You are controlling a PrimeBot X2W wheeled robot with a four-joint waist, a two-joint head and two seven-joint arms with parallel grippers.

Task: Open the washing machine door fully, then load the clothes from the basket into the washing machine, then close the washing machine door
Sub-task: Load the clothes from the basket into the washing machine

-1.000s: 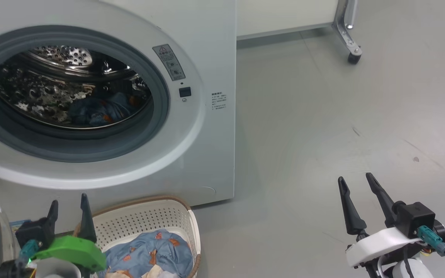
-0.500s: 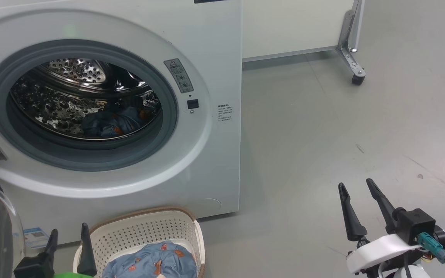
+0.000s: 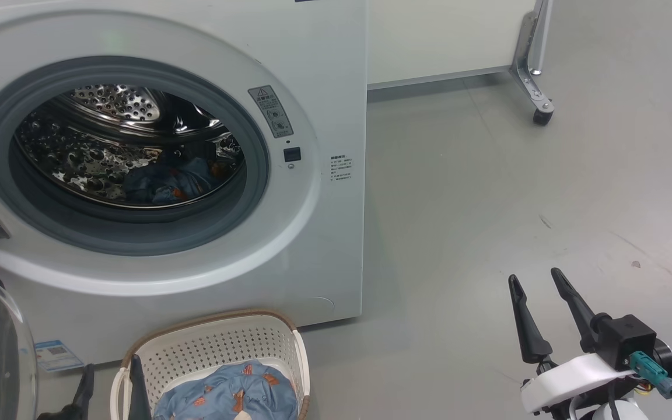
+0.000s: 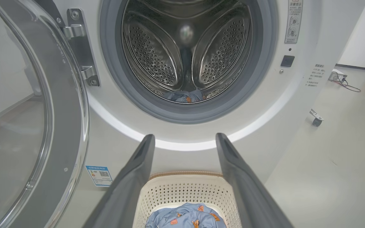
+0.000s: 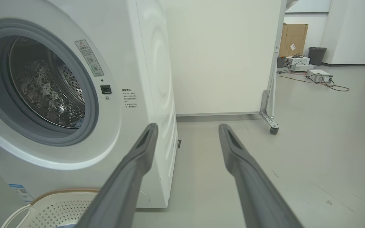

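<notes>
The white washing machine [image 3: 324, 70] stands at the left with its door [image 4: 59, 110] swung open at the left edge. One blue piece of the clothes [image 3: 167, 178] lies in the steel drum. The basket [image 3: 219, 338] sits on the floor before the machine and holds more blue printed clothes [image 3: 225, 396]. My left gripper [image 3: 109, 373] is open and empty at the basket's near left rim; in the left wrist view my left gripper [image 4: 185, 136] points at the machine above the basket [image 4: 182, 190]. My right gripper [image 3: 533, 276] hangs open and empty over bare floor to the right.
A white panel on a metal leg with a caster [image 3: 542, 115] stands behind the machine to the right. Boxes, a bin and cables [image 5: 315, 74] lie far off on the floor. Open grey floor [image 3: 487, 204] stretches right of the machine.
The head camera has tilted up a little, shifting the whole picture down. My left gripper has sunk toward the bottom edge beside the basket. The right gripper has hardly moved.
</notes>
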